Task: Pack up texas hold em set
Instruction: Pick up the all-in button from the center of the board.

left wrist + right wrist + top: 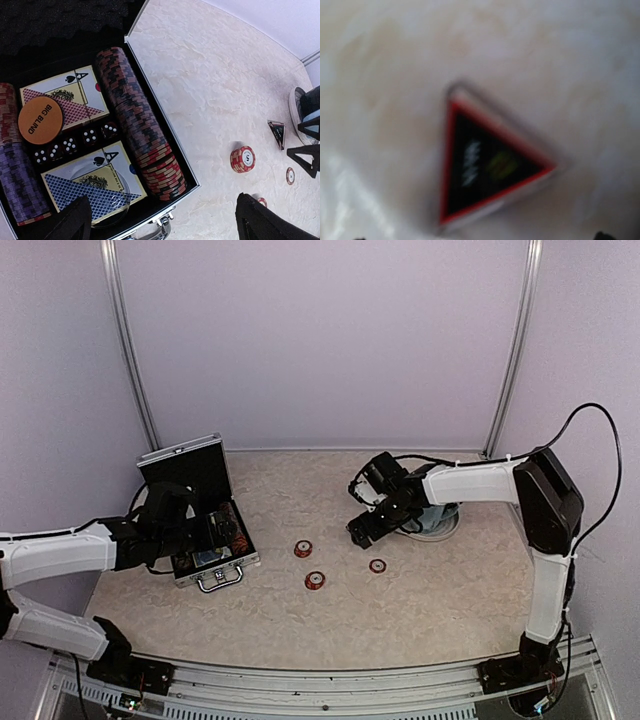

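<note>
Black triangular marker flat on table, thin, stiff, likely light and slick, so pinch across its edges; right claw spread near it, left claw likewise spread.

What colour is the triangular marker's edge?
The triangular marker has a red edge around a black face; clearest in the right wrist view.

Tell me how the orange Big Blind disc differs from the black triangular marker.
The Big Blind disc is round and orange; the triangular marker is three-cornered and black, red-edged in the right wrist view. The disc lies inside the case, overlapping a card box; the marker sits out on the table. Both carry printing.
</note>
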Robot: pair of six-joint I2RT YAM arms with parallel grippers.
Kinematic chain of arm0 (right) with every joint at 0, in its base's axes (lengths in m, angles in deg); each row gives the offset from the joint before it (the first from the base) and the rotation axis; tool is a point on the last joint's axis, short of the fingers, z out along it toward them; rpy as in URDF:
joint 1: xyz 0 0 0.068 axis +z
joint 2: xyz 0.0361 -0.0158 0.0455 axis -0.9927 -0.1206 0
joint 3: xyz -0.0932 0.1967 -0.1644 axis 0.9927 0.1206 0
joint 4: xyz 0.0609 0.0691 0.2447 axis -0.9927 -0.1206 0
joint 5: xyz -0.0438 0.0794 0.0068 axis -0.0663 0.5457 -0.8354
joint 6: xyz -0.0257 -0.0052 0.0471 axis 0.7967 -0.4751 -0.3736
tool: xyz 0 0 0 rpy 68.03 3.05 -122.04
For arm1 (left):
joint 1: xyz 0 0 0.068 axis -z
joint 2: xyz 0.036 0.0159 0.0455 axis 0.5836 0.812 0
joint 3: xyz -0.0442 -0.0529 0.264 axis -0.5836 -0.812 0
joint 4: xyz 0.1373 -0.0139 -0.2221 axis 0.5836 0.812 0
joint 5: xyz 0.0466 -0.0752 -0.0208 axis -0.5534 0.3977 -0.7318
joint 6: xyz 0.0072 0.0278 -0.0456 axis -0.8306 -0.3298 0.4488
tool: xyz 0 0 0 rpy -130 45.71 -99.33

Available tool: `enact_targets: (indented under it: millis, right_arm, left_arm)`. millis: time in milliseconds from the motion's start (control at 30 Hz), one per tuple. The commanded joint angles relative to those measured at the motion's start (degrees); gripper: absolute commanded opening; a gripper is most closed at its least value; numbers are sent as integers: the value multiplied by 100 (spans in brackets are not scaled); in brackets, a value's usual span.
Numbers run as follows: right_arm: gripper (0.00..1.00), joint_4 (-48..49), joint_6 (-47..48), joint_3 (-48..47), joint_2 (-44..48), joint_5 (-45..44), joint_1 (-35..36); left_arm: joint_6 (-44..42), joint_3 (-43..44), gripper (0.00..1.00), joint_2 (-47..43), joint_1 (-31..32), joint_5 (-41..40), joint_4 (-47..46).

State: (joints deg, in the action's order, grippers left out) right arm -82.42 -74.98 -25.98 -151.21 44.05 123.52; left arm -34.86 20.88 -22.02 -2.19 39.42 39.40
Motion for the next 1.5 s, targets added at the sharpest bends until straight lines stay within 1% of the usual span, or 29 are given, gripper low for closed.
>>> enact_targets:
  millis: [0,167,467,633,767,1100,1133,1267,1467]
  right_arm:
    - [99,-30,-63,-488,-368,-71,-118]
    - [98,-118,-87,-778,-725,-83,-230]
    - [90,-144,-93,-864,-949,166,-302]
    - [85,-123,-50,-864,-1048,218,-317]
    - [78,-100,-36,-871,-1071,304,-336]
    - [58,-92,-35,-790,-927,305,-337]
    - [57,-74,-16,-775,-904,447,-340]
    - [53,88,117,-656,-710,511,-332]
    - [52,163,317,-584,-462,605,-306]
  left_arm:
    - [-53,229,99,104,131,-211,25]
    - [-55,259,99,122,163,-230,32]
    - [-95,326,99,175,198,-204,23]
    - [-127,339,99,173,217,-217,31]
    - [-109,312,99,192,225,-205,22]
    - [-107,332,99,193,234,-237,56]
    - [-111,335,99,185,234,-232,60]
    - [-129,321,99,140,243,-195,38]
    - [-107,276,99,53,243,13,-136]
